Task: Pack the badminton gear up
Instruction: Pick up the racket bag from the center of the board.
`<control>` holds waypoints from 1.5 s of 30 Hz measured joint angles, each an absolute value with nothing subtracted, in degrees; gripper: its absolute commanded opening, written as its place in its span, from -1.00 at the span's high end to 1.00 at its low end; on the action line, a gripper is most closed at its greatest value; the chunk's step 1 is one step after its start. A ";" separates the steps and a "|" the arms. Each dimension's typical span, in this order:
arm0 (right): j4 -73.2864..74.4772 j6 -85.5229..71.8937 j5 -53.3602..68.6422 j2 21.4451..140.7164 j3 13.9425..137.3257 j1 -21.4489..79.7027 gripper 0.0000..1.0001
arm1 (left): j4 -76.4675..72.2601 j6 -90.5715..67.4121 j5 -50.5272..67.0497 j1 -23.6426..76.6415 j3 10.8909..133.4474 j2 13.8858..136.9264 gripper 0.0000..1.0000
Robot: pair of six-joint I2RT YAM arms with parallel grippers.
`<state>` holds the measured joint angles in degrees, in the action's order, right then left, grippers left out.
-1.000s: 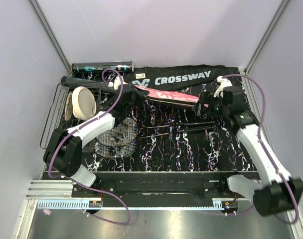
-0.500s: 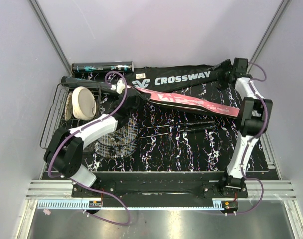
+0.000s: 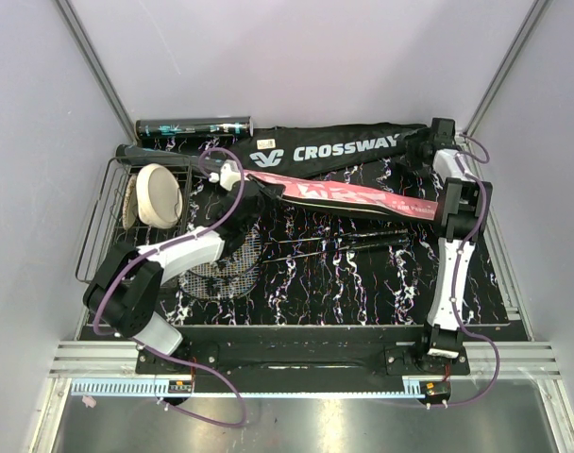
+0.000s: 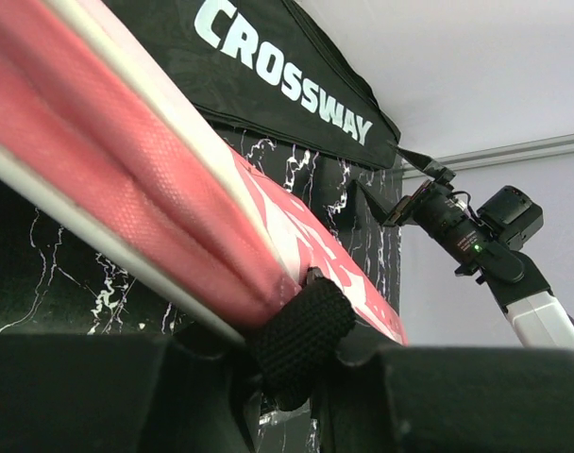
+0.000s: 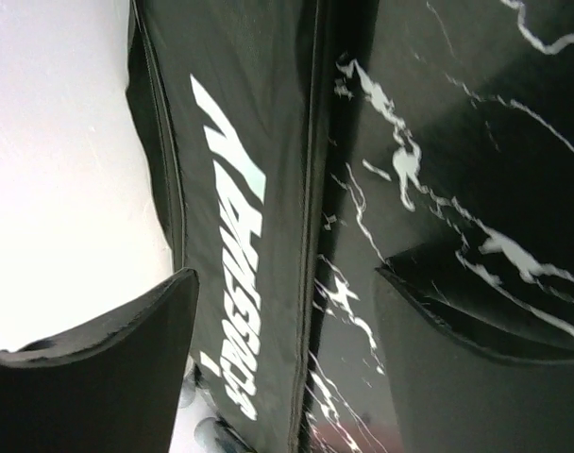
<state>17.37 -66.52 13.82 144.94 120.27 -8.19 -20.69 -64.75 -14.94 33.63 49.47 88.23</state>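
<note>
The pink racket case (image 3: pixel 362 196) lies slanted across the black marbled table. My left gripper (image 3: pixel 252 192) is at its left end, shut on the case's black webbing strap (image 4: pixel 301 326). In the left wrist view the pink racket case (image 4: pixel 126 179) runs up and left from my left gripper (image 4: pixel 301 368). The black CROSSWAY bag (image 3: pixel 334 149) lies along the back. My right gripper (image 3: pixel 417 143) is at its right end, open, its jaws either side of the black CROSSWAY bag's (image 5: pixel 235 189) seamed edge. Two rackets (image 3: pixel 348 241) lie mid-table, their heads under my left arm. The dark tube (image 3: pixel 194 125) rests against the back wall.
A black wire basket (image 3: pixel 103 212) holding a cream round disc (image 3: pixel 160 193) stands at the left edge. Grey walls close in the table on three sides. My right arm (image 4: pixel 514 274) stands stretched up along the right edge.
My right arm left the pink case's right end and swung to the back right corner, to the black bag's end. The case's right end now lies on the table. The left gripper kept its hold.
</note>
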 measured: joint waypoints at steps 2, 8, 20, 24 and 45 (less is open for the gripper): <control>16.49 -68.25 14.50 147.35 122.63 -8.21 -0.51 | -20.71 -64.60 -16.64 34.33 49.34 88.23 1.00; 11.70 -73.14 14.48 151.17 125.95 -7.88 -0.19 | -20.78 -61.98 -22.81 37.63 49.23 87.29 1.00; 1.50 -70.59 14.70 157.64 129.78 -6.76 1.00 | -29.50 -52.38 -34.41 43.18 47.09 87.26 1.00; 3.79 -68.90 14.61 155.61 130.15 -6.70 1.00 | -41.85 -44.18 -40.40 45.21 46.98 92.23 1.00; 18.68 -56.62 17.06 112.84 146.63 -14.48 1.00 | -59.29 -36.69 -42.74 44.77 63.11 116.64 0.75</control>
